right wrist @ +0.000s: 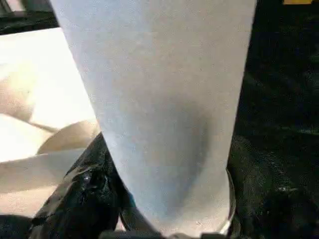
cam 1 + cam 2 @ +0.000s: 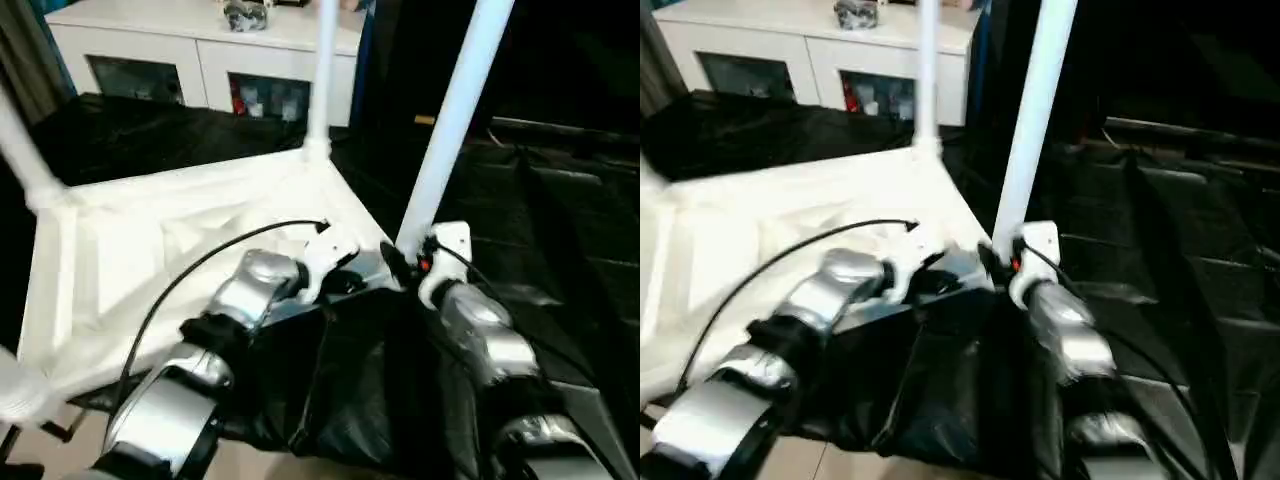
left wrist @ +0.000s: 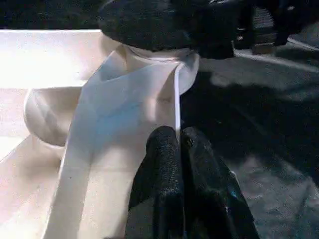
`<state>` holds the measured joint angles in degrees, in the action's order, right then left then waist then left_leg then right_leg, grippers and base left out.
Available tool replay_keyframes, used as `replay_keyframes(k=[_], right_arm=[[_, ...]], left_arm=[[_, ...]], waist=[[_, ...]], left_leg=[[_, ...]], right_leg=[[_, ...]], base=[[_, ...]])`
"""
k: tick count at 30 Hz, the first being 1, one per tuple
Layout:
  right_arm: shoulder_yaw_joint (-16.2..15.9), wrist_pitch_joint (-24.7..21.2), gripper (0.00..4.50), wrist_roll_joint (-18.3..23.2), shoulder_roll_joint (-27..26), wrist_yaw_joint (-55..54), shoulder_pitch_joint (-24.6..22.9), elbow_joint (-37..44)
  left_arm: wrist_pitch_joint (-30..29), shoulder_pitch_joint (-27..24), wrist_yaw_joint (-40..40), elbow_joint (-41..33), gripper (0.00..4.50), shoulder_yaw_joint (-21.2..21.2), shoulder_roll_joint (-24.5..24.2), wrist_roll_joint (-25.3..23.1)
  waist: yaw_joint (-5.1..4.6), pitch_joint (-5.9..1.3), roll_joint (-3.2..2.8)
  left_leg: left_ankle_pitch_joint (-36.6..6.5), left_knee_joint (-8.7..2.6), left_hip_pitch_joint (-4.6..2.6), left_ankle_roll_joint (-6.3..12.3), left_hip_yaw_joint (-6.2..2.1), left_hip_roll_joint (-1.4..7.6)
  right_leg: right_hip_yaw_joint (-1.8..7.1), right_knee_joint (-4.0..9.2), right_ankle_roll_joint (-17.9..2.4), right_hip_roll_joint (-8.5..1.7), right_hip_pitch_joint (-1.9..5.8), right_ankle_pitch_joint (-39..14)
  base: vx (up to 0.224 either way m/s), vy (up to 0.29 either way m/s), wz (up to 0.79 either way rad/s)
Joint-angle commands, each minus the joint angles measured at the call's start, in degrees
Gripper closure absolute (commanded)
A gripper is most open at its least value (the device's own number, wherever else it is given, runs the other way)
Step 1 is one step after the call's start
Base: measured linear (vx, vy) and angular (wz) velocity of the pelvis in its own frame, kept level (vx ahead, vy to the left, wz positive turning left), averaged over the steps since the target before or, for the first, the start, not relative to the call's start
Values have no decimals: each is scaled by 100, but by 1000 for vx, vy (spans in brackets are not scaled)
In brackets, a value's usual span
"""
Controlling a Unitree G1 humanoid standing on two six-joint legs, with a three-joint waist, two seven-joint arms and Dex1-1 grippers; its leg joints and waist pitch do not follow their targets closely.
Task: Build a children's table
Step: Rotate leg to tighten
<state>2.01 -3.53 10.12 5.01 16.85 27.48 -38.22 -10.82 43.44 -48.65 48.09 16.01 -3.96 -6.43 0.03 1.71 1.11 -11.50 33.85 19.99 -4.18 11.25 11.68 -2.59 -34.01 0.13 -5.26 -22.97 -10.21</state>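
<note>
Legs are standing up from the white plastic rectangular tabletop (image 2: 130,260), which is lying ribbed underside up on black sheeting (image 2: 560,240). Our right gripper (image 2: 405,262) is grasping the nearest long white tapered tube leg (image 2: 450,120) low down, at the corner socket at four o'clock. Our left gripper (image 3: 180,149) is resting clenched on the tabletop's rim beside that socket. At twelve o'clock, another leg (image 2: 322,70) is rising before a white cabinet with glass doors (image 2: 200,60).
</note>
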Motion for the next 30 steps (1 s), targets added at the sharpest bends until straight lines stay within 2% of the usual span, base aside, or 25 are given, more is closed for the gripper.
replay_keyframes(k=[1, 2, 4, 5, 7, 9, 10, 13, 15, 16, 17, 18, 19, 21, 22, 27, 28, 30], right_arm=[[-600, -4, 194, -382, -283, 349, -1, -170], [-592, 142, 138, -356, -223, 611, -36, -82], [-555, 311, 121, -257, -125, 1012, -94, 10], [-541, 354, 113, -205, -53, 1180, -124, 51], [-554, 431, 88, -100, 147, 1607, -219, 216], [-590, 452, 73, -5, 337, 1939, -283, 341], [-614, 425, 64, 48, 460, 2125, -319, 427], [-739, 182, 64, 270, 868, 2917, -488, 842], [-869, -29, 64, 393, 1169, 3656, -652, 1223], [-917, -87, 64, 421, 1278, 3931, -713, 1357], [-979, -185, 64, 465, 1415, 4216, -776, 1509], [-1054, -301, 64, 513, 1594, 4541, -852, 1686], [-1078, -335, 64, 524, 1640, 4618, -870, 1732], [-1191, -449, 98, 543, 1841, 4892, -939, 1888], [-1263, -551, 98, 596, 1975, 5054, -979, 1982], [-1400, -801, 126, 658, 2204, 5367, -1059, 2185], [-1429, -862, 135, 653, 2233, 5416, -1077, 2220], [-1474, -938, 154, 646, 2253, 5468, -1111, 2268]], left_arm=[[128, 25, -220, 51, 450, 355, 453, -2], [181, 7, -288, 34, 450, 357, 377, -34], [275, -17, -434, 27, 450, 347, 254, -54], [323, -23, -507, 33, 450, 341, 197, -58], [472, -75, -762, -21, 450, 336, 46, -17], [619, -116, -1010, -57, 450, 334, -102, 40], [734, -146, -1193, -89, 450, 337, -202, 82], [879, -248, -1772, -282, 450, 344, -502, 225], [1002, -303, -2120, -403, 450, 362, -687, 274], [1053, -321, -2250, -441, 450, 366, -746, 291], [1092, -342, -2398, -494, 450, 369, -820, 318], [1123, -372, -2617, -574, 450, 379, -906, 363], [1134, -378, -2665, -591, 450, 383, -929, 368], [1181, -402, -2852, -656, 450, 412, -1042, 380], [1214, -413, -2983, -684, 450, 426, -1123, 400], [1252, -416, -3190, -705, 450, 405, -1273, 457], [1264, -414, -3221, -696, 450, 406, -1289, 459], [1261, -418, -3265, -699, 450, 417, -1302, 459]], waist=[[13, -270, 11], [12, -271, 12], [30, -280, 12], [36, -282, -16], [36, -298, 8], [39, -297, -3], [35, -298, 11], [58, -284, 6], [75, -261, -12], [91, -261, -26], [99, -253, -25], [105, -246, 0], [130, -236, -11], [155, -233, -23], [172, -234, -11], [205, -244, -9], [202, -243, 9], [218, -239, 5]], left_leg=[[-1550, -423, 17, 184, -61, 82], [-1520, -422, 23, 206, -59, 82], [-1469, -412, 27, 290, -53, 90], [-1431, -415, 26, 306, -55, 94], [-1234, -403, 52, 415, -55, 99], [-1112, -397, 54, 502, -50, 108], [-1081, -394, 56, 546, -48, 108], [-1107, -392, 48, 619, -45, 123], [-1233, -409, 31, 649, -42, 140], [-1300, -410, 1, 604, -36, 163], [-1350, -422, -1, 585, -41, 164], [-1407, -429, 10, 535, -41, 167], [-1463, -438, 0, 485, -41, 174], [-1497, -443, -15, 409, -38, 179], [-1453, -445, -12, 384, -38, 180], [-1265, -425, 6, 391, -22, 177], [-1247, -423, 10, 395, -18, 173], [-1242, -423, 5, 384, -19, 175]], right_leg=[[159, 480, -1127, -216, 209, -1658], [159, 476, -1141, -215, 215, -1627], [154, 476, -1155, -217, 222, -1597], [154, 465, -1184, -219, 226, -1512], [152, 419, -1314, -215, 263, -1105], [152, 395, -1404, -216, 272, -878], [146, 392, -1457, -216, 282, -822], [151, 389, -1518, -223, 300, -846], [150, 403, -1539, -213, 276, -958], [162, 400, -1554, -222, 243, -986], [157, 406, -1551, -217, 246, -1030], [160, 405, -1522, -217, 255, -1130], [168, 415, -1488, -226, 245, -1268], [176, 421, -1460, -231, 228, -1355], [175, 414, -1445, -224, 241, -1321], [174, 377, -1478, -225, 245, -1090], [173, 379, -1472, -222, 244, -1107], [174, 387, -1440, -229, 241, -1199]], base=[[0, 0, 0], [0, 0, 0], [0, 0, 0], [0, 0, 0], [0, 0, 0], [0, 0, 0], [0, 0, 0], [0, 0, 0], [0, 0, 0], [0, 0, 0], [0, 0, 0], [0, 0, 0], [0, 0, 0], [0, 0, 0], [0, 0, 0], [0, 0, 0], [0, 0, 0], [0, 0, 0]])
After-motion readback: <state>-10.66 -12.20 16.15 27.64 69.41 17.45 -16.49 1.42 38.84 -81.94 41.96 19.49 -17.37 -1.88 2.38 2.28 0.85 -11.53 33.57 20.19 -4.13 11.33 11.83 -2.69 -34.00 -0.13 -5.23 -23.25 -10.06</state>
